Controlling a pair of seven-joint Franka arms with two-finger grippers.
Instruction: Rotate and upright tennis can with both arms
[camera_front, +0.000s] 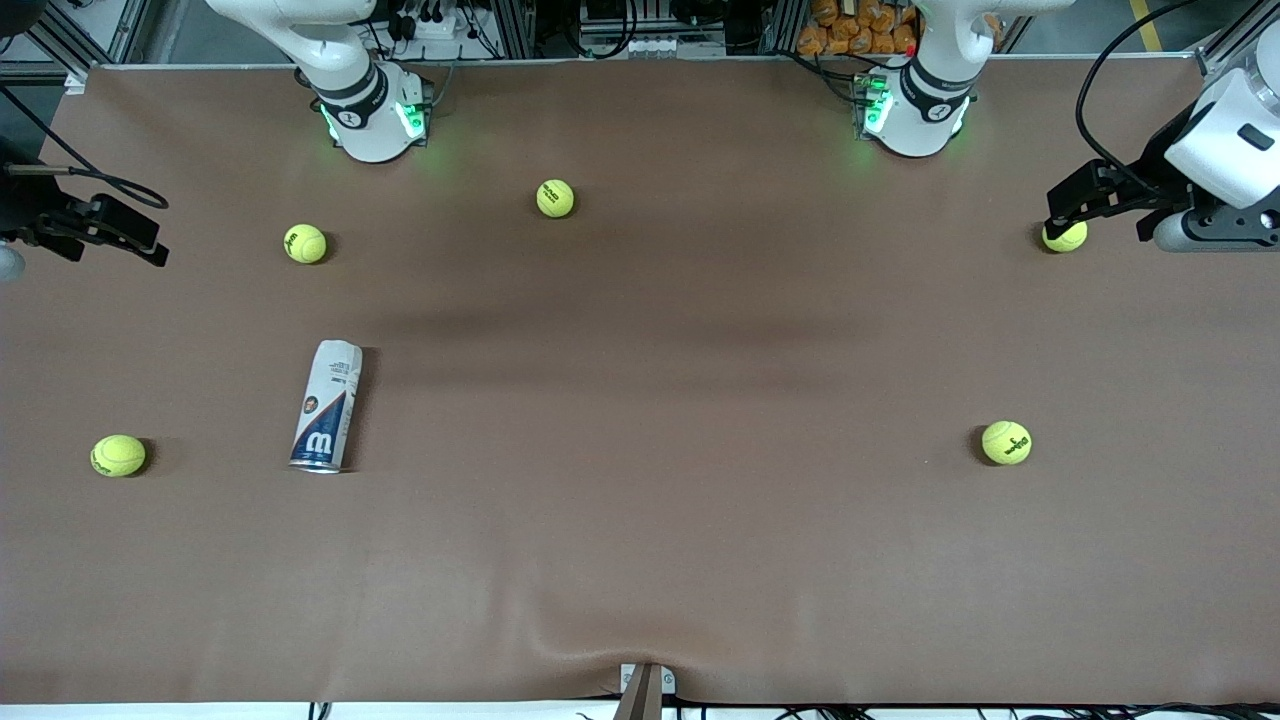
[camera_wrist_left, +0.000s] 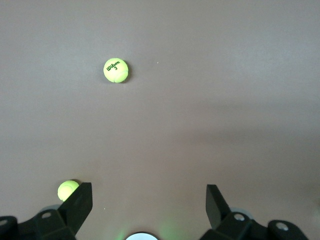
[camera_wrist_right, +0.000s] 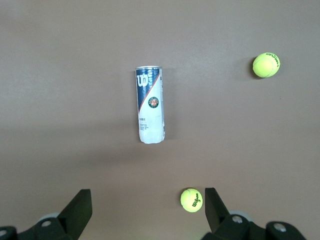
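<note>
Clear plastic under a white and dark-blue label, the can (camera_front: 326, 405) lies flat on the brown table (camera_front: 700, 520), toward the right arm's end, its metal rim at the end nearer the front camera. One ball (camera_front: 118, 455) lies beside it, closer to the table's edge at the right arm's end; another ball (camera_front: 305, 243) lies farther from the camera than the can. No gripper touches the can.

The right gripper (camera_wrist_right: 145, 212) hangs high over the table edge at its own end, fingers (camera_wrist_right: 80, 210) spread wide apart and empty; its wrist view looks down on the whole can. The left gripper (camera_wrist_left: 147, 207) hangs over the left arm's end of the table, above a ball (camera_front: 1064, 236), also spread wide and empty.

By its look the can is light and thin-walled, so it would likely roll at a nudge and dent under a hard squeeze. The smooth label is probably slippery. A gentle hold across the middle of the tube seems safest for turning it. The stiffer rim end would suit the second gripper for tipping it upright.
</note>
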